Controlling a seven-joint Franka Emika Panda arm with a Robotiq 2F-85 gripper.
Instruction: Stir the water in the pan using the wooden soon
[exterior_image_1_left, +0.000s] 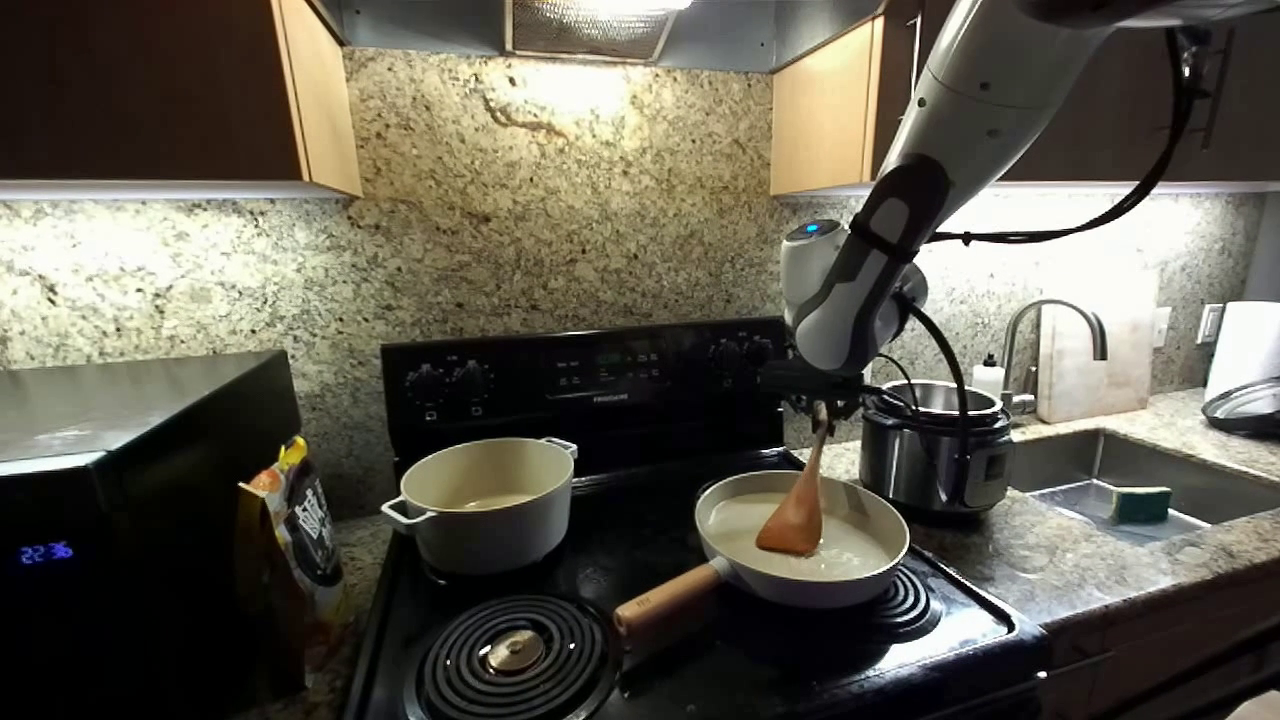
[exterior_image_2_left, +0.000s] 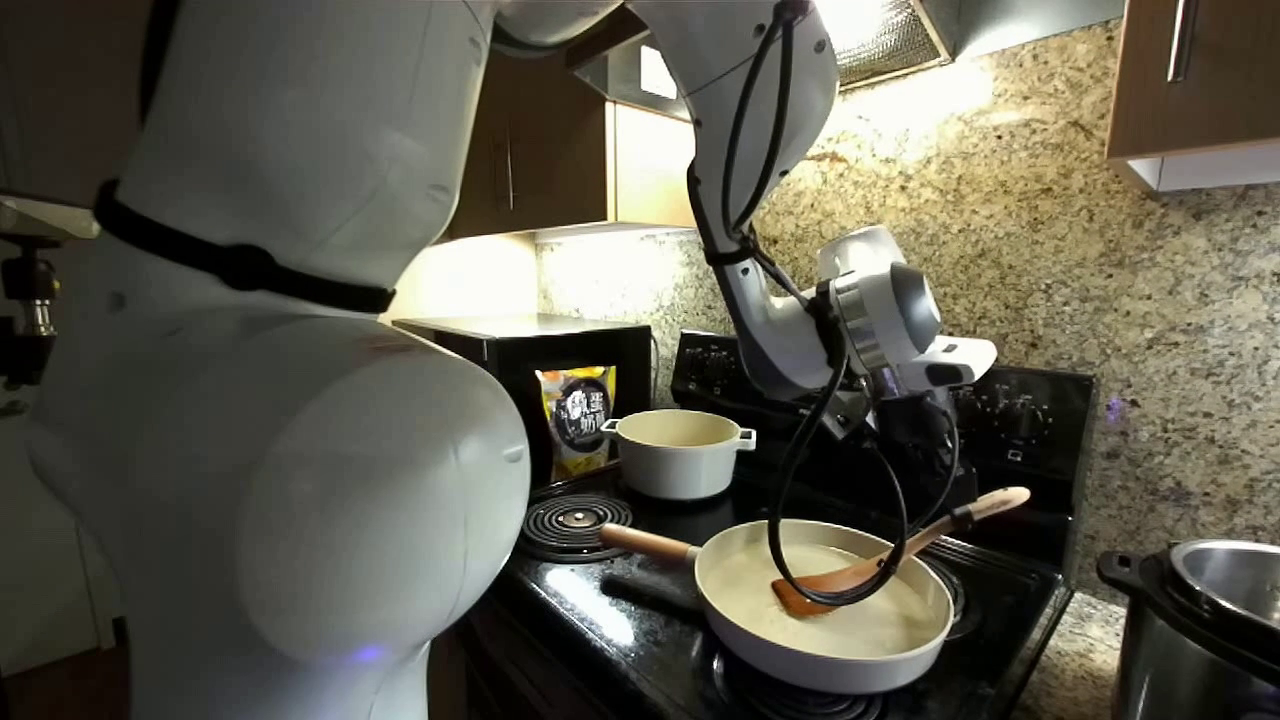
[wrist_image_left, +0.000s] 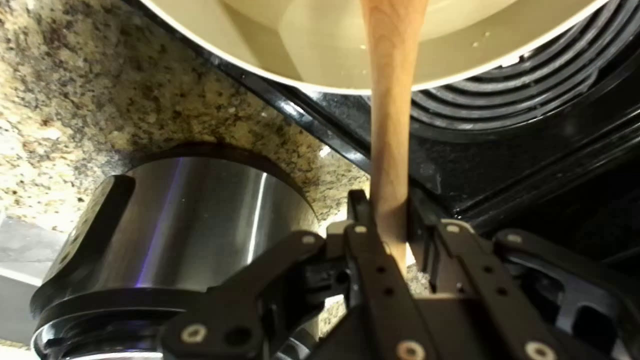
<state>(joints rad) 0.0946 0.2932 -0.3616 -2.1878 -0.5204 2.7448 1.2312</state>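
Jaws on spoon (exterior_image_1_left: 803, 505), open water (exterior_image_1_left: 850, 542) inside pan rim (exterior_image_1_left: 805, 583)

The wrist view cuts off the head of the wooden spoon (wrist_image_left: 391, 105) and much of the pan (wrist_image_left: 200, 25). In an exterior view, a looped cable (exterior_image_2_left: 775, 540) partly covers the wooden spoon; the right edge crops a steel cooker (exterior_image_2_left: 1160, 660).

Pan (exterior_image_1_left: 815, 590) in 3 views, wrist view nearest
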